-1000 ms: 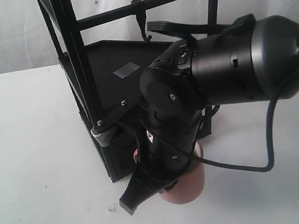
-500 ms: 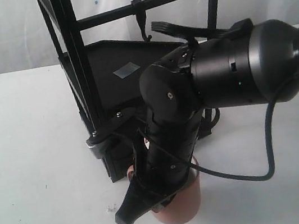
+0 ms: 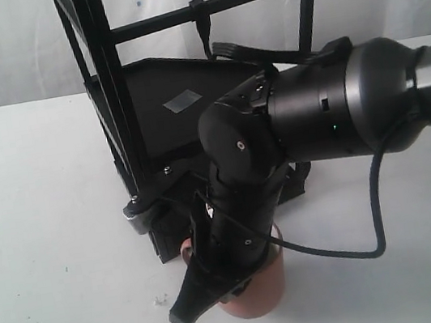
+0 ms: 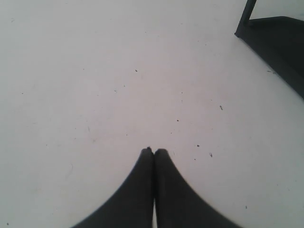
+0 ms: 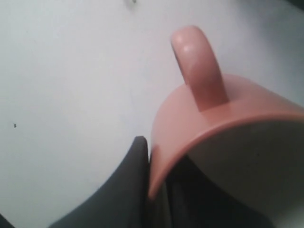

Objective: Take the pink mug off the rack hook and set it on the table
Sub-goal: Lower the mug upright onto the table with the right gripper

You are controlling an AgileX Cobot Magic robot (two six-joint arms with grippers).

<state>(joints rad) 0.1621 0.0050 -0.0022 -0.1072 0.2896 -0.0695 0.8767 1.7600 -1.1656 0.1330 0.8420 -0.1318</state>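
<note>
The pink mug (image 3: 262, 289) is low in front of the black rack (image 3: 158, 97), mostly hidden behind my right arm. My right gripper (image 3: 218, 280) is shut on the pink mug's rim, one finger outside the wall and one inside. In the right wrist view the pink mug (image 5: 223, 123) shows its loop handle and cream inside, close over the table (image 5: 66, 80). Whether its base touches the table (image 3: 39, 238) I cannot tell. My left gripper (image 4: 154, 151) is shut and holds nothing, hovering above bare table (image 4: 118, 71).
The rack's dark tray (image 3: 178, 81) and upright posts stand just behind the mug. A bare hook (image 3: 199, 16) hangs from the rack's crossbar. A cable (image 3: 375, 210) loops from the right arm. The rack's corner (image 4: 275, 42) shows in the left wrist view.
My right gripper has carried the pink mug downward and slightly left, nearer the table. The left gripper was already shut and has not moved.
</note>
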